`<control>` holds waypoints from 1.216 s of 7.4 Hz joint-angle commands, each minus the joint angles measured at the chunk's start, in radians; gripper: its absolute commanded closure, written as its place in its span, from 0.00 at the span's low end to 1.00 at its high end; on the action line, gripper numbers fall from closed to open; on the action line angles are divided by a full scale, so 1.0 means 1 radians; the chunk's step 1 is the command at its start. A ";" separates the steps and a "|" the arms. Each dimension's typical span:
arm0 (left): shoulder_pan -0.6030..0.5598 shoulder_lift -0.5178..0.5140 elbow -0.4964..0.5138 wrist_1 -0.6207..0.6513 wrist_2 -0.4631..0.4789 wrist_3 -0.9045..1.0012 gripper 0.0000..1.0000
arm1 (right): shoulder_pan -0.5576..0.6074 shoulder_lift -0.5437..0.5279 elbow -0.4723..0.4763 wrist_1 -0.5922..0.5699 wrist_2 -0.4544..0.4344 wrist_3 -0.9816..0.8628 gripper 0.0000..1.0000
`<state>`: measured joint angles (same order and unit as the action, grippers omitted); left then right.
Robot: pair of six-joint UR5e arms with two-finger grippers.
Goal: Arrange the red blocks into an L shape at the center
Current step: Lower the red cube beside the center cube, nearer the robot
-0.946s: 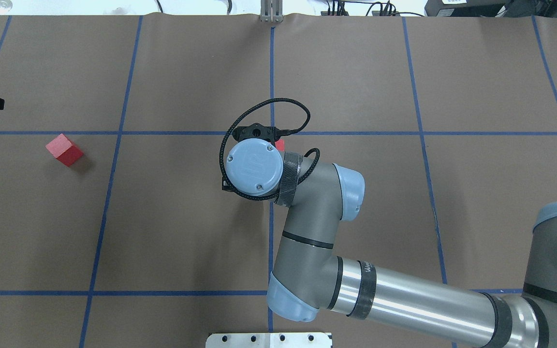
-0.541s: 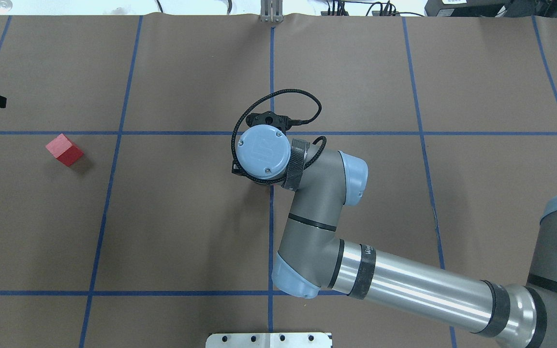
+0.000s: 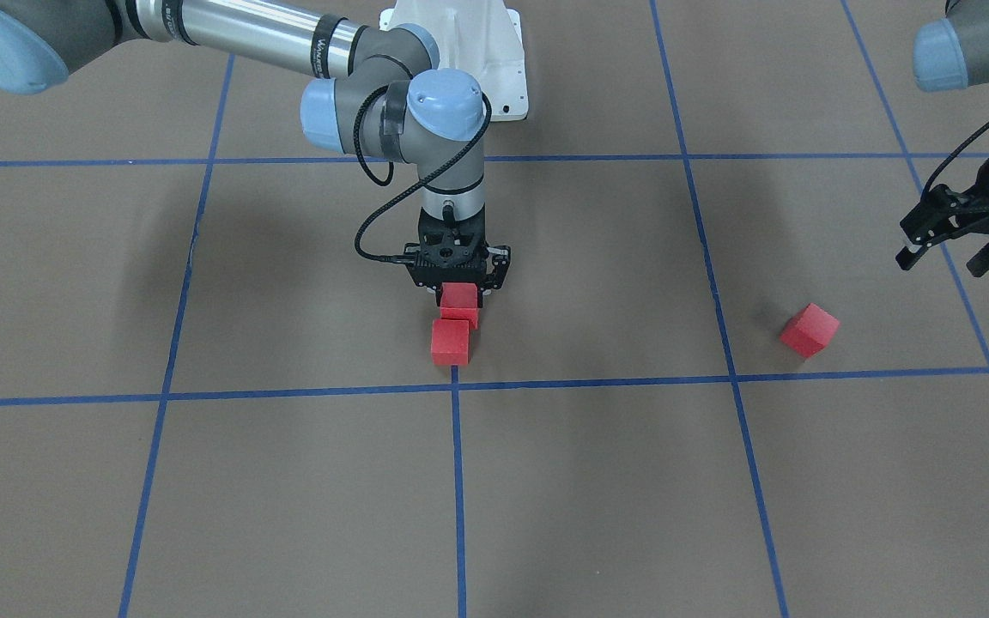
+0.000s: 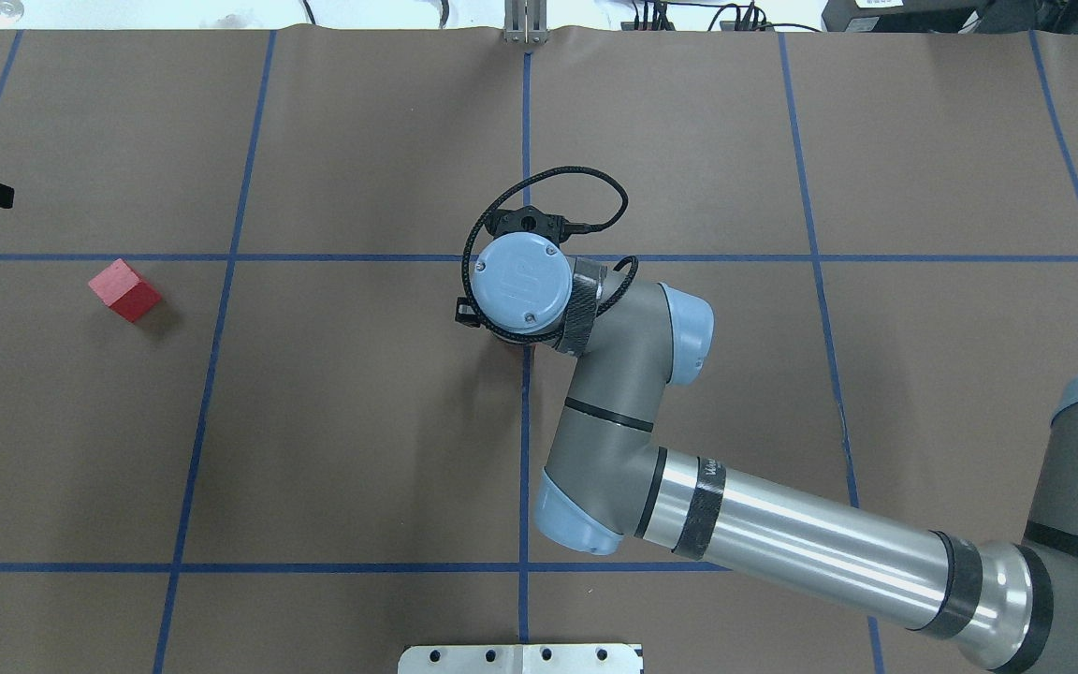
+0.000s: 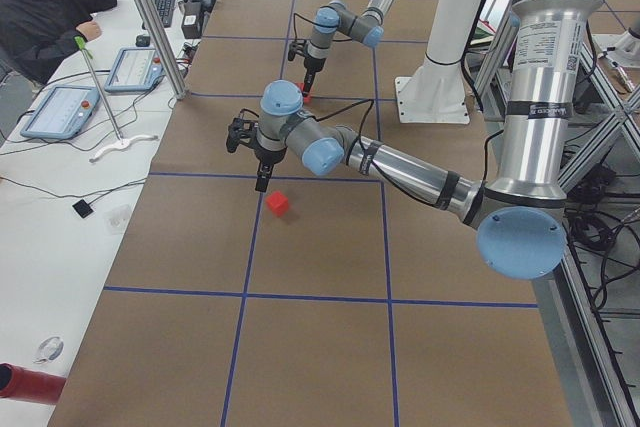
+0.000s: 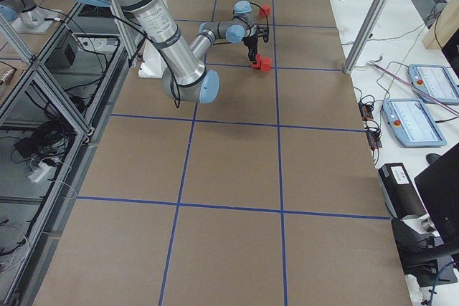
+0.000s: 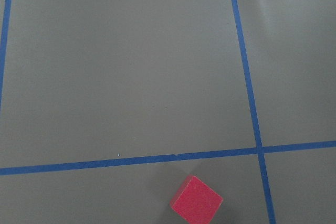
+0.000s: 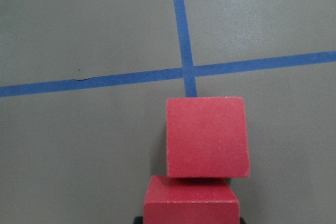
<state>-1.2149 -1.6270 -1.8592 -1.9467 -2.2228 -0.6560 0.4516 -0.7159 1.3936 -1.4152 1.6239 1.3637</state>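
Progress: about midway, in my judgement. Items are listed as they lie in the front-facing view, left to right.

1. Right gripper: fingers closed on the held block, low over the surface. Whether that block rests on the surface cannot be told.
2. Placed block: set down on the robot's side of the center, just beside the tape crossing. The held block sits directly behind it, slightly offset sideways. The right wrist view shows the two touching or nearly so.
3. Third block: loose, askew to the grid, well apart from the center.
4. Left gripper: fingers spread, nothing in them, near the third block.

Remaining: release the held block square to the placed one, then bring in the third block to form the corner of the L.

Containers: none seen
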 commanded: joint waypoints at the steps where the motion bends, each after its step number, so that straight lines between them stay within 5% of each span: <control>1: 0.000 -0.001 0.002 0.000 0.000 -0.001 0.01 | 0.002 -0.007 -0.002 0.001 0.001 -0.008 1.00; 7: 0.002 -0.004 0.002 0.000 0.000 -0.001 0.01 | 0.002 -0.011 -0.002 0.001 0.001 -0.026 1.00; 9: 0.000 -0.005 0.002 0.000 0.000 -0.001 0.01 | 0.002 -0.013 -0.002 0.002 0.001 -0.026 0.63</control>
<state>-1.2135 -1.6312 -1.8576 -1.9467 -2.2227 -0.6565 0.4543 -0.7265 1.3917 -1.4131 1.6244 1.3383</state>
